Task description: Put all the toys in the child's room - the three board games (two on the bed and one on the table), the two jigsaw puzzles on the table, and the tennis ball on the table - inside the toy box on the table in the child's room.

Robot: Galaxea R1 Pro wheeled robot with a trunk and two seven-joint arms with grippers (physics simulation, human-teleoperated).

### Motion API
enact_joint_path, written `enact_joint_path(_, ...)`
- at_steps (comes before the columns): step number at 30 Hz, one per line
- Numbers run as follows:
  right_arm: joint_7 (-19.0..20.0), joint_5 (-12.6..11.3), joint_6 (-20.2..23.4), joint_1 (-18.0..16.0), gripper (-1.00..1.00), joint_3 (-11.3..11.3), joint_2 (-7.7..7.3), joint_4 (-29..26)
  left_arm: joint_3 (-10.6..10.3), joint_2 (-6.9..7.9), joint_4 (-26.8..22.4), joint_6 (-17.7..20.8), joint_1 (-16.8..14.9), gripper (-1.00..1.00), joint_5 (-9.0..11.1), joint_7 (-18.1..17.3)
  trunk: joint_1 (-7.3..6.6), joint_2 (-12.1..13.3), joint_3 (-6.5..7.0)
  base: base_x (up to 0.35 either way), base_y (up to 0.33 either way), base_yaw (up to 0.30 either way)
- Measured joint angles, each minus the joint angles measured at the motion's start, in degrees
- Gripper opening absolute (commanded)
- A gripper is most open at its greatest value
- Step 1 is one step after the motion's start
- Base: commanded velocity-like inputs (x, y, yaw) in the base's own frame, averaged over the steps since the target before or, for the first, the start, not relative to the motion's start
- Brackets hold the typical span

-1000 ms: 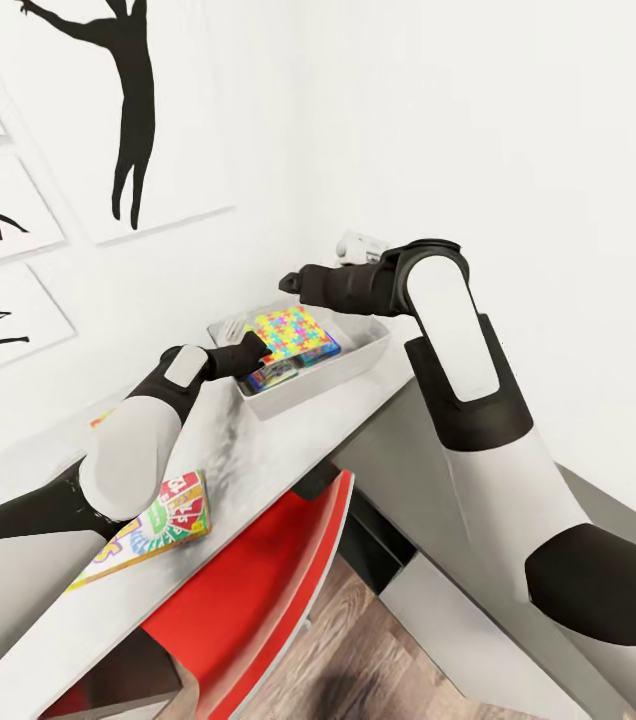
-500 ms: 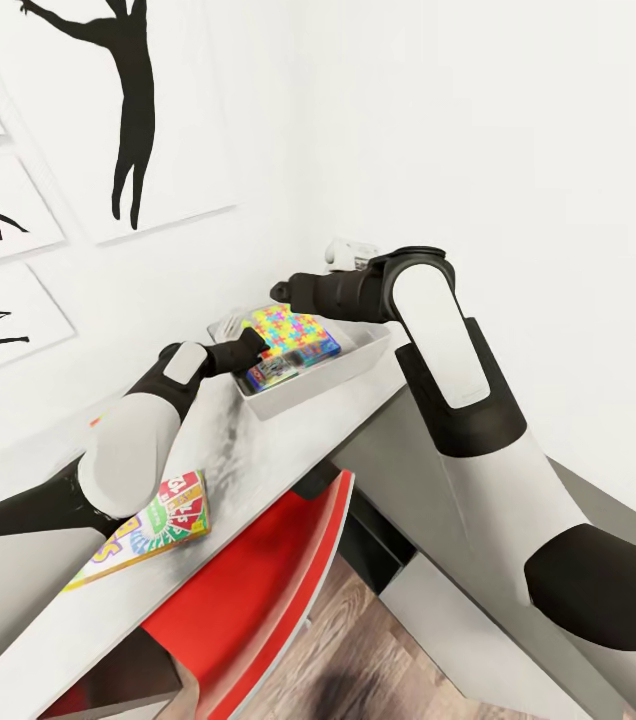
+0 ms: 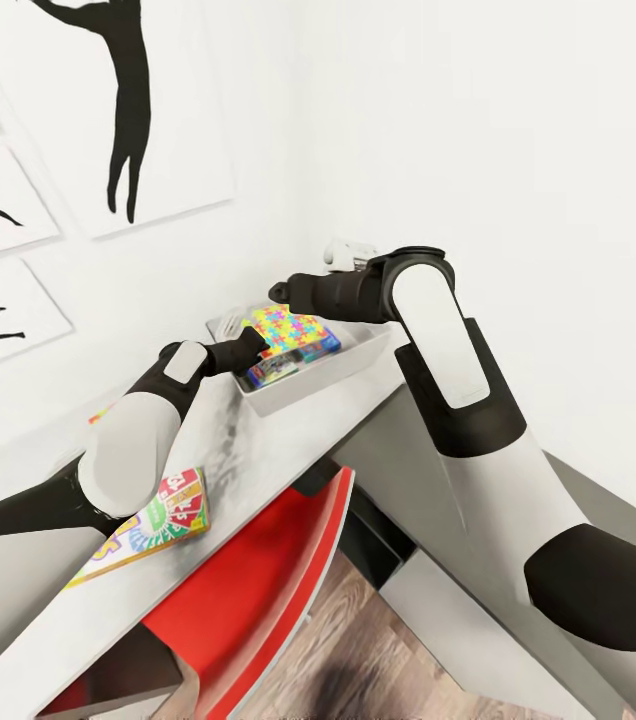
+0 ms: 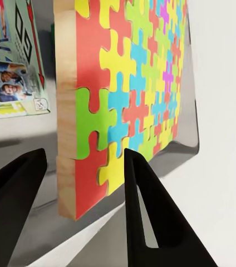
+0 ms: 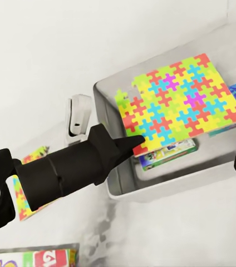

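Note:
The light grey toy box (image 3: 354, 362) stands at the table's (image 3: 258, 455) far end by the wall. A multicoloured jigsaw puzzle (image 3: 296, 328) lies tilted in it on top of two board games (image 5: 168, 153). My left gripper (image 3: 252, 345) is open around the puzzle's near corner (image 4: 90, 167), one finger on each side. The right gripper (image 3: 280, 292) hovers open just above the box's far rim. The SKIP-BO board game (image 3: 150, 524) lies on the table near me. Behind my left arm a smaller puzzle (image 5: 22, 204) is partly hidden.
A red chair (image 3: 258, 590) is tucked under the table's front edge. A small white device (image 3: 350, 250) sits at the corner behind the box. White walls with black silhouette pictures (image 3: 128, 110) close in behind and left of the table.
The right arm has swung a little left over the box. The puzzle and left gripper have edged slightly left. The camera has tilted, so the wall pictures sit higher.

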Motion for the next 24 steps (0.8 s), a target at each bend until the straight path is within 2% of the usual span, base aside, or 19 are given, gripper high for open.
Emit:
enact_joint_path(7,0.0,-0.1,0.0,0.0,1.00,0.0,-0.05,0.0,0.0,0.00,0.0,0.0,0.0,-1.00,0.0,0.0,0.00,0.0,-0.66,0.000,0.000,0.000)
enact_joint_path(12,0.0,-0.1,0.0,0.0,1.00,0.1,-0.08,0.0,0.0,0.00,0.0,-2.0,0.0,-1.00,-0.2,0.0,0.00,0.0,-1.13,0.000,0.000,0.000)
enact_joint_path(20,0.1,-0.1,0.0,0.0,1.00,0.1,-0.09,0.0,-0.1,0.01,-0.1,-2.6,-0.1,-1.00,-0.5,0.0,0.00,0.0,-1.88,0.000,0.000,0.000)
enact_joint_path(24,0.1,-0.1,0.0,0.4,1.00,0.2,-0.09,-0.1,-1.9,0.06,-0.1,-2.7,-0.7,-1.00,-0.5,0.0,0.00,0.0,-2.25,0.000,0.000,0.000)
